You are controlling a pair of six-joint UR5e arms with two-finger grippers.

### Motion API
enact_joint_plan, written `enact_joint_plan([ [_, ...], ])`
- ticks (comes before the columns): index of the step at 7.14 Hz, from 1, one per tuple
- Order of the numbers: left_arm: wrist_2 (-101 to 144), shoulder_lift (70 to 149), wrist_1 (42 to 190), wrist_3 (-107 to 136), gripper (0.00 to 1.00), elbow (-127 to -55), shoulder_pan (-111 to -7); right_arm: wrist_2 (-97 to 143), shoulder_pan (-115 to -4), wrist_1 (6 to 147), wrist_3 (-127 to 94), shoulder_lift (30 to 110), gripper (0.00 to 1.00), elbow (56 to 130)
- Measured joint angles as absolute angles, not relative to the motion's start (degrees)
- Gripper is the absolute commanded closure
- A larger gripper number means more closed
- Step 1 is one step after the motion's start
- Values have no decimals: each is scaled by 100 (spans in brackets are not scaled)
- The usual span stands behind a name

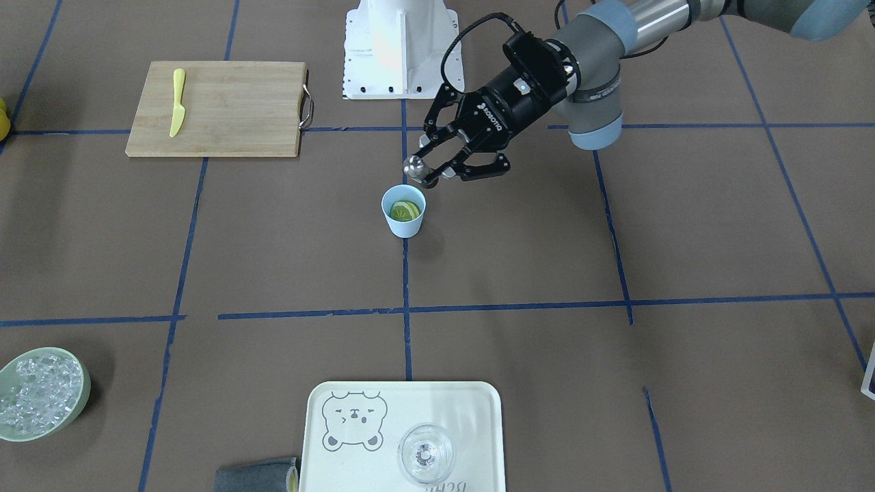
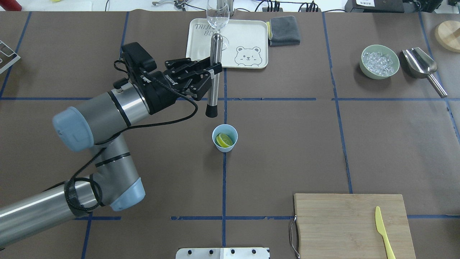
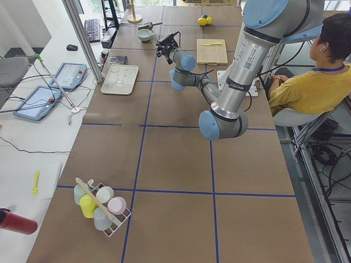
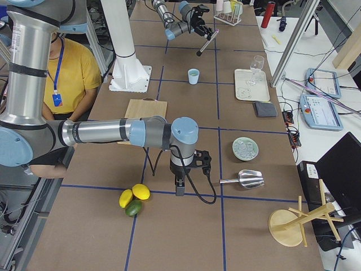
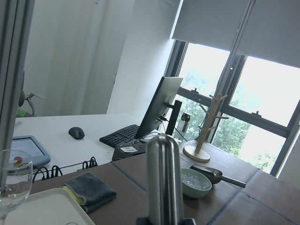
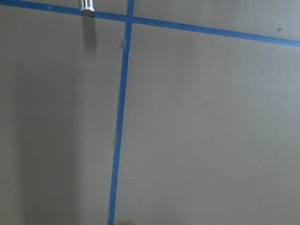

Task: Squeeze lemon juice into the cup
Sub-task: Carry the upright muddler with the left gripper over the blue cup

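The light blue cup (image 1: 403,220) stands upright at the table's middle, also in the overhead view (image 2: 225,138). The lemon (image 1: 405,210) lies inside it, cut face up, and shows in the overhead view (image 2: 224,140) too. My left gripper (image 1: 431,174) is shut on a steel muddler (image 2: 213,97) with a black tip. It holds the muddler tilted in the air just beside and above the cup, apart from the rim. My right gripper (image 4: 179,189) shows only in the exterior right view, pointing down near the table's end; it is open.
A wooden cutting board (image 2: 350,223) carries a yellow toy knife (image 2: 383,230). A white bear tray (image 2: 248,39) holds a clear glass (image 2: 217,16), with a grey cloth (image 2: 284,30) beside it. A green bowl of ice (image 2: 380,61) and a metal scoop (image 2: 422,66) lie at the right.
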State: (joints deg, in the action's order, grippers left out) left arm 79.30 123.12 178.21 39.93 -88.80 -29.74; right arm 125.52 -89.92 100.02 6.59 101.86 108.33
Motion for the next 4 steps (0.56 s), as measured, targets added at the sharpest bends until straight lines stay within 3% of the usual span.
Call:
enact_joint_plan([
  [4,7532,12569,19395,2974,100,-7611,-2510,12514,-9038,10002,651,10186,0,10811],
])
